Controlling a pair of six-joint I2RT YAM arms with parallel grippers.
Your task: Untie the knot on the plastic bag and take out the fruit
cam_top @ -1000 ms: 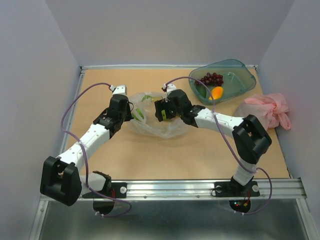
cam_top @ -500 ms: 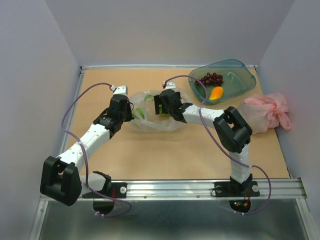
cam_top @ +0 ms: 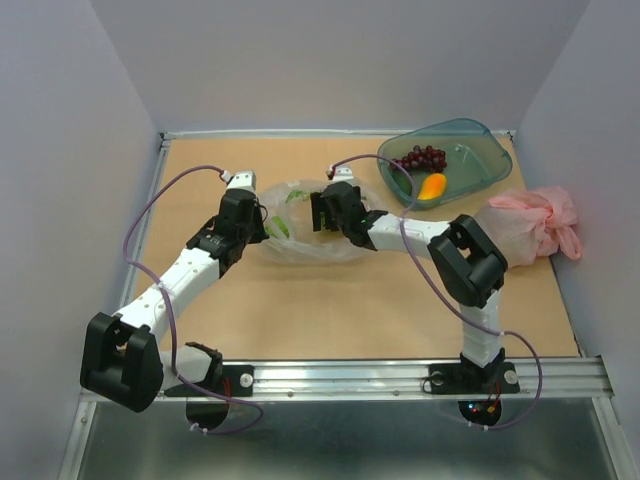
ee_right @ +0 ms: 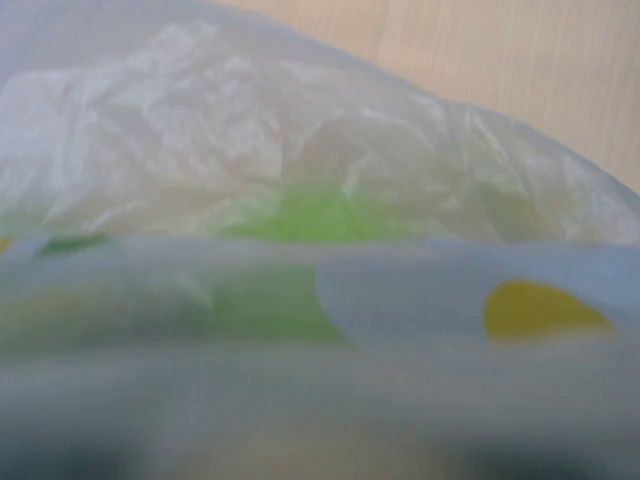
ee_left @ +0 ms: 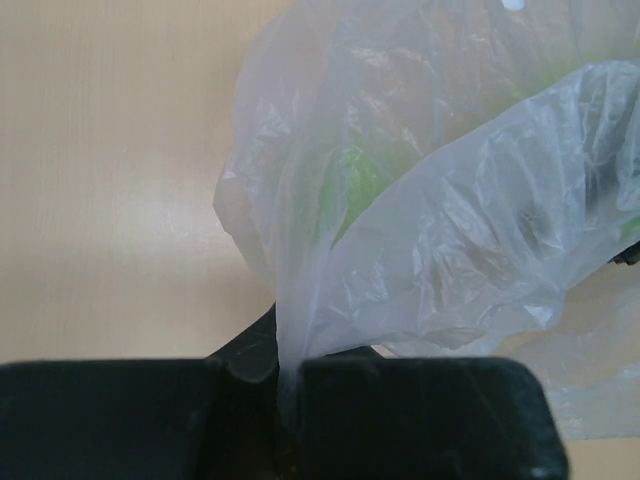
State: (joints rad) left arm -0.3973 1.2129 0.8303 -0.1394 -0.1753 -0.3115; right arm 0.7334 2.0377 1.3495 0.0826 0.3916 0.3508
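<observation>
The clear plastic bag [cam_top: 300, 240] lies crumpled at mid-table between the two grippers. My left gripper [cam_top: 262, 224] is at its left edge, shut on a pinched fold of the film [ee_left: 285, 385]. A green fruit [ee_left: 358, 180] shows through the bag, and also in the top view [cam_top: 280, 228]. My right gripper [cam_top: 322, 212] is pushed into the bag from the right. In the right wrist view blurred film covers the fingers, with a green fruit [ee_right: 318, 215] behind it. The grape bunch [cam_top: 424, 157] and the mango-like fruit [cam_top: 432, 186] lie in the teal tray [cam_top: 480, 150].
The teal tray stands at the back right. A pink plastic bag [cam_top: 540, 218] lies at the right edge beside the right arm's elbow. A raised rim bounds the table at the back and left.
My right arm has folded and lowered its gripper at the bag. The bag has shifted slightly. The left arm has not moved.
</observation>
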